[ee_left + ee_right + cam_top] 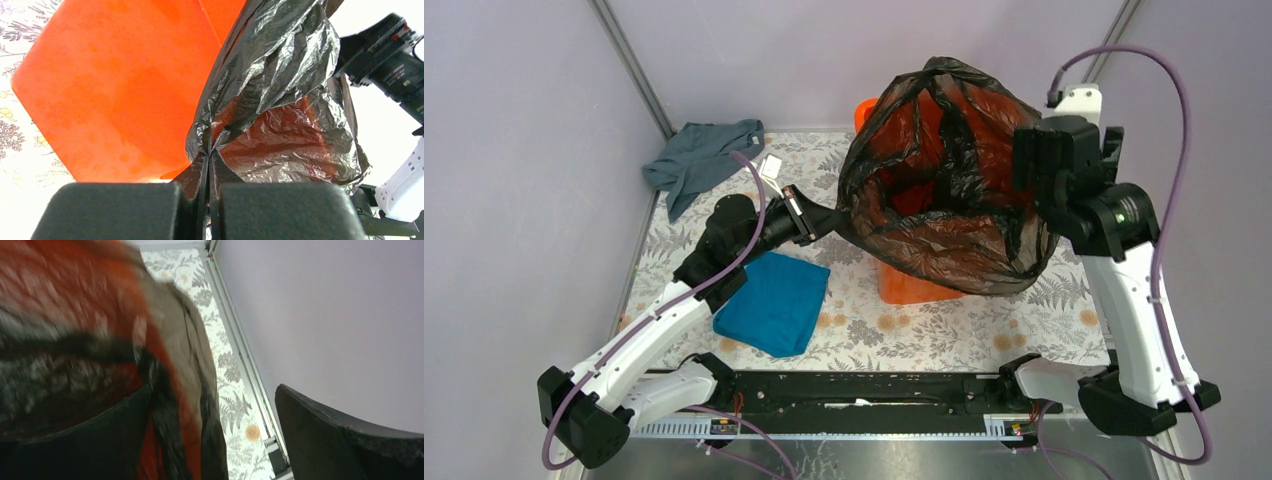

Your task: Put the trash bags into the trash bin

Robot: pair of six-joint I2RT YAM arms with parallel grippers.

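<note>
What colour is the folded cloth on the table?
The folded cloth is teal blue; top external view.

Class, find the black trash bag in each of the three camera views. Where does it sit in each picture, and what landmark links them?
Top external: trash bag upper centre-right, over the orange trash bin.
Left wrist: trash bag fills centre and right, rising from the bottom edge.
Right wrist: trash bag, blurred, covers the left half.
Shared landmark: the floral tablecloth, seen in all three views.

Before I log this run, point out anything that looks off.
The black trash bag is ballooned over the orange bin, hiding most of it rather than sitting inside; the left gripper pinches its edge.
</note>
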